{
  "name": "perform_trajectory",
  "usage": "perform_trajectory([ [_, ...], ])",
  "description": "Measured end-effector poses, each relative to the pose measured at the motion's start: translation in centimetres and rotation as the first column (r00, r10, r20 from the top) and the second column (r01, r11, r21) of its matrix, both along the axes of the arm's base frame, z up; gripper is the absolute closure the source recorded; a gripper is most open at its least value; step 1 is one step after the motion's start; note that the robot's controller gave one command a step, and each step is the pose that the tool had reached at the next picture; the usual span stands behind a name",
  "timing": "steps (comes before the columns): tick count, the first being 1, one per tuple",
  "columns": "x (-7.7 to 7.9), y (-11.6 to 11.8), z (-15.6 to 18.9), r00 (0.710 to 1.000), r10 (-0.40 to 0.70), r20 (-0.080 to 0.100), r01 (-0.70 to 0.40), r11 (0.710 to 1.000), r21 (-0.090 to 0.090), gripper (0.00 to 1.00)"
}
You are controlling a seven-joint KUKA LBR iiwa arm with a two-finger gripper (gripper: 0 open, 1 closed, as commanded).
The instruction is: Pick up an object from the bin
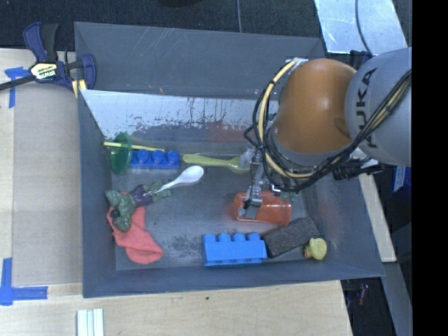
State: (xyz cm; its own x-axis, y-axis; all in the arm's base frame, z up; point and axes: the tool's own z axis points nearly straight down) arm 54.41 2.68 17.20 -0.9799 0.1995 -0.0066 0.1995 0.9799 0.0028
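Orange toy (269, 212), a low reddish-orange lump, lies on the floor of the grey bin (210, 68), in its right half as the camera sees it. The gripper (253, 200) stands directly over the toy's left end and reaches down to its top. I cannot tell whether the gripper is apart or together, or whether it has the toy clamped. The arm's brown wrist cover and looped cables hang just above and behind.

Closest to the orange toy, just below and to its right, lies a dark grey sponge (290, 236), tilted. A small yellow ball (316, 248) sits at the sponge's far end. Just below and to the left of the orange toy, a blue studded brick (234, 248) touches the sponge.

Farther out, up and to the left of the orange toy, lie a pale green spoon (217, 162) and a white spoon (183, 178). Beyond them is a second blue brick (154, 159).

Farthest from the orange toy, along the bin's left side, are a green cup (120, 152) with a yellow stick (133, 146) across it, a purple and green toy (129, 201) and a pink cloth (136, 238).
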Motion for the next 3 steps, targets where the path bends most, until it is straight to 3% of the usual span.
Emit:
perform_trajectory([
  [1, 1.6, -0.8, -3.2, 0.997, 0.079, 0.013, -0.079, 0.997, -0.001, 0.0],
  [2, 0.8, -1.9, -5.3, 0.997, 0.072, 0.002, -0.072, 0.997, -0.001, 0.0],
  [3, -1.5, -4.9, -7.7, 0.984, 0.179, 0.007, -0.179, 0.984, -0.002, 0.0],
])
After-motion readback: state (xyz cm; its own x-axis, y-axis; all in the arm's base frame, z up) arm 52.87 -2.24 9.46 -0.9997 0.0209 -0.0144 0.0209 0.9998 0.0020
